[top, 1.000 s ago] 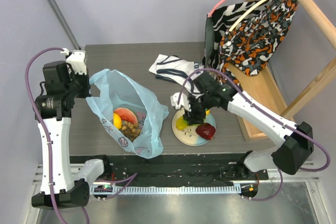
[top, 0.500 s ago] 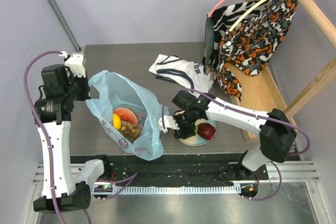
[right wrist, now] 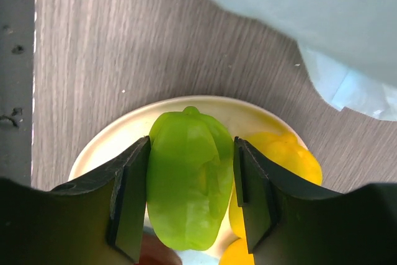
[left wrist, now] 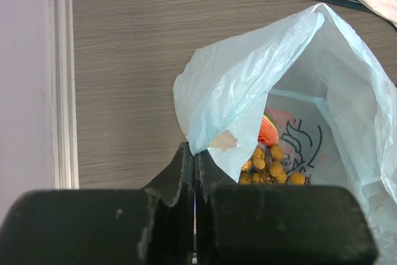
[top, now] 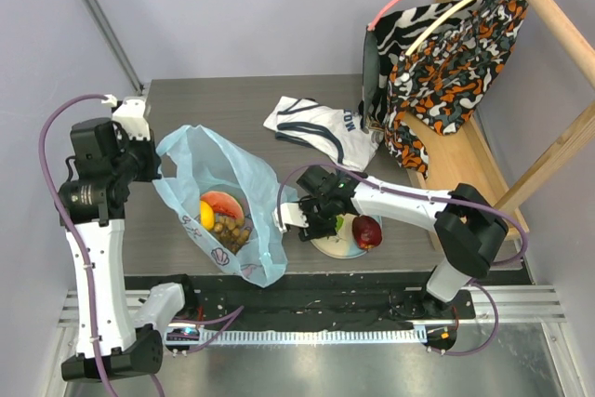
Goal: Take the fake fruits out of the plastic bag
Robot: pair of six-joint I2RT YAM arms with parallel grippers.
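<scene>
The light-blue plastic bag (top: 228, 174) lies open on the table's left half. My left gripper (top: 153, 169) is shut on the bag's edge and holds its mouth up; the pinch (left wrist: 195, 156) shows in the left wrist view. Inside the bag lie a yellow lemon (top: 206, 215), a watermelon slice (top: 223, 202) (left wrist: 268, 131) and a brownish grape bunch (top: 232, 228) (left wrist: 270, 166). My right gripper (top: 318, 218) (right wrist: 191, 181) hovers over the left part of the plate (top: 351, 248), both jaws pressed against a green fruit (right wrist: 189, 184). A yellow fruit (right wrist: 282, 153) and a red apple (top: 368, 230) rest on the plate.
A white shirt with dark lettering (top: 321, 127) lies crumpled behind the plate. Patterned garments on hangers (top: 437, 62) hang from a wooden rack (top: 548, 16) at the right. The bag's right flap (right wrist: 298, 17) is close to the right gripper. The table's near edge runs just below the plate.
The right arm has swung left and lower, bringing its gripper from the plate's middle to its left side near the bag. The left arm and bag have barely moved.
</scene>
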